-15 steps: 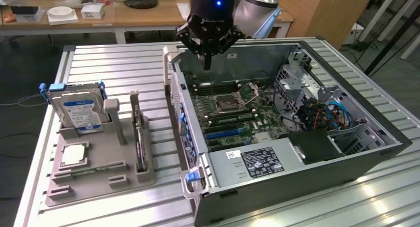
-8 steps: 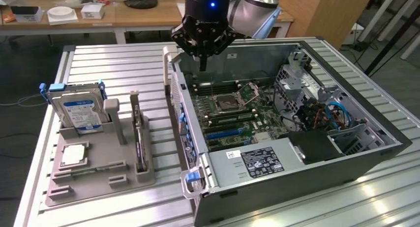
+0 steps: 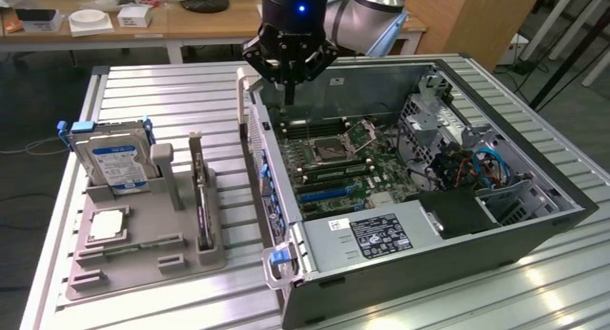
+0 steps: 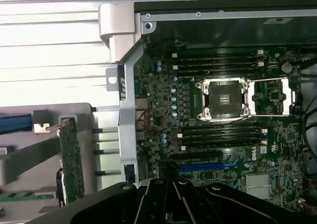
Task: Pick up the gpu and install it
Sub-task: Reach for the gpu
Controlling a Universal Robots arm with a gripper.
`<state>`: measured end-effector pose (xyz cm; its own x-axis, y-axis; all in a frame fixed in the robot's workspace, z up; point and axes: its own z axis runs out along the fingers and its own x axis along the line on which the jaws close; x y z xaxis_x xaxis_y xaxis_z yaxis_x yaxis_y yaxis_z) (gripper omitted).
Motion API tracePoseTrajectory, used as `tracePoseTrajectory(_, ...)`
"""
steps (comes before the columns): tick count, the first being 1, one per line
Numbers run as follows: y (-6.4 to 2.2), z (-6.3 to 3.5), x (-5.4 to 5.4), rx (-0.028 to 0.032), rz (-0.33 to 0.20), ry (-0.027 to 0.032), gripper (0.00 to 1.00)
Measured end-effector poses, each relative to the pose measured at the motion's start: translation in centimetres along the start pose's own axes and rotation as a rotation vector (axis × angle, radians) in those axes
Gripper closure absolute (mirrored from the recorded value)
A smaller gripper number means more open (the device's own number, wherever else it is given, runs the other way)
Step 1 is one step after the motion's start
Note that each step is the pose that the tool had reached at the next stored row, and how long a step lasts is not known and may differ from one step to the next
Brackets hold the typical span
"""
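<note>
- A slatted metal counter (image 3: 171, 94) is seen, with an open computer case (image 3: 533, 230) set on it.
- The claw (image 3: 288, 94) is held shut and empty above the motherboard, just inside the case's holder-side wall.
- The gpu (image 3: 201, 194) is stood on edge in a grey holder (image 3: 119, 273) beside the case, on the exterior view's left, its long axis parallel to that wall.

We see a robotics lab or a technical workshop. A robot arm (image 3: 373, 7) reaches over a table (image 3: 171, 94) made of metal slats. On the table lies an open computer case (image 3: 429, 280), beside a grey holder (image 3: 114, 273) with computer parts. Behind, wooden desks (image 3: 200, 24) carry small white boxes (image 3: 133, 16), and a cable (image 3: 28, 146) lies on the floor.
</note>
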<state>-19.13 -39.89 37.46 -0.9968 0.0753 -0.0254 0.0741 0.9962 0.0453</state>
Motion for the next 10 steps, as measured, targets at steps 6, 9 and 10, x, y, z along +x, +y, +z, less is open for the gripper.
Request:
tracePoseTrajectory(6, -0.05, 0.13, 0.56, 0.0000, 0.000, 0.0000, 0.89)
tracePoseTrajectory(9, -0.07, 0.19, 0.81, 0.0001, 0.000, 0.0000, 0.89)
tracePoseTrajectory(10, -0.08, 0.22, 0.90, 0.0000, 0.000, 0.0000, 0.89)
